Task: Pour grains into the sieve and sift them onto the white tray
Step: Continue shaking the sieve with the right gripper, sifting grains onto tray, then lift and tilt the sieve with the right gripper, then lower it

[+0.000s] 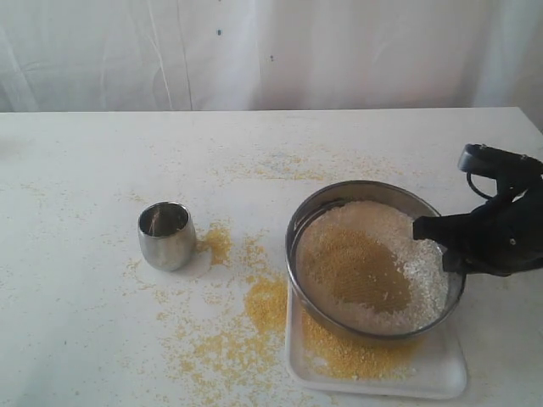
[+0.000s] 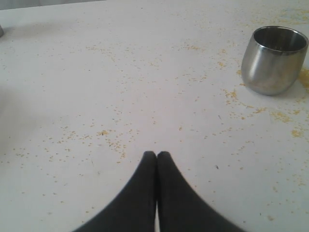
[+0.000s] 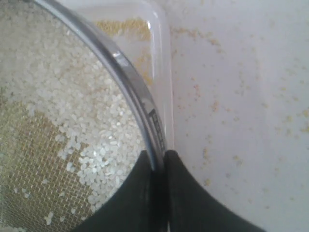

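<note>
Grains (image 1: 373,259) in the sieve (image 1: 293,246): paler, whitish coarse bits around the edge, a golden-brown patch toward the middle with mesh visible through it. Sieve over the far part of the white tray (image 1: 441,369), overhanging its far edge; touching the tray or just above it, impossible to tell. On the tray's near part, beneath and in front of the sieve, a layer of fine yellow meal. Clamped on the sieve's right rim, the right gripper (image 3: 161,157): one black finger inside the wall among the white bits, the other outside, steel rim pinched between them. Further left on the table (image 1: 85,170), loose yellow meal in patches, thickest just beside the tray's left edge. Beyond that spill, upright and well apart from the sieve, a small steel cup (image 1: 166,235), contents not discernible. Above speckled tabletop, the left gripper (image 2: 156,155), fingers pressed together, nothing between them, the cup well apart from it. Behind everything, a white curtain (image 1: 254,51).
</note>
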You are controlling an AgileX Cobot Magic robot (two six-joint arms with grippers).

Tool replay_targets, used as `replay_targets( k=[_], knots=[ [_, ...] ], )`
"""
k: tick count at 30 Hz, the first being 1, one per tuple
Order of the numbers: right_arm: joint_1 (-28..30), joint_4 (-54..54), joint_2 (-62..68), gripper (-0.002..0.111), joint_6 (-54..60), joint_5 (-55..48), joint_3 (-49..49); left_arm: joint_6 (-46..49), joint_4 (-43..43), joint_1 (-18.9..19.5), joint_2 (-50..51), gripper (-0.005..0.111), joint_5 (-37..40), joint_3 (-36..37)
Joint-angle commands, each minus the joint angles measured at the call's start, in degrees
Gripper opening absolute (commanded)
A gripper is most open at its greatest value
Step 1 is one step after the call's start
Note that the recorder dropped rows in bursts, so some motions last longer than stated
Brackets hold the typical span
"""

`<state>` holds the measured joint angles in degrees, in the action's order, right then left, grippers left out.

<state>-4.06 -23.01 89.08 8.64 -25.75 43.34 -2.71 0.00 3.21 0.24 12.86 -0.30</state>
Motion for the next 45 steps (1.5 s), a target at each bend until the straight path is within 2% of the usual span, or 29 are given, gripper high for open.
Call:
replay_targets(
  k=[1, 10, 17, 25, 29, 45],
  knots=[
    [0.04, -0.61, -0.17, 0.000, 1.91, -1.85, 1.19, -0.01, 0.00, 0.08, -0.24, 0.000, 0.06, 0.30],
    [0.04, -0.72, -0.76, 0.000, 2.20, -3.05, 4.19, -0.01, 0.00, 0.08, -0.24, 0.000, 0.06, 0.30],
    [0.04, 0.41, -4.45, 0.000, 5.34, 4.60, 4.19, -0.01, 0.00, 0.08, -0.24, 0.000, 0.06, 0.30],
    [0.04, 1.25, -11.79, 0.000, 11.83, 7.67, 4.19, -0.01, 0.00, 0.08, -0.24, 0.000, 0.06, 0.30],
    [0.04, 2.74, -12.39, 0.000, 16.10, 7.77, 4.19, -0.01, 0.00, 0.08, -0.24, 0.000, 0.06, 0.30],
    [0.04, 0.03, -11.38, 0.000, 16.06, 6.56, 4.06, -0.01, 0.00, 0.08, -0.24, 0.000, 0.06, 0.30]
  ],
)
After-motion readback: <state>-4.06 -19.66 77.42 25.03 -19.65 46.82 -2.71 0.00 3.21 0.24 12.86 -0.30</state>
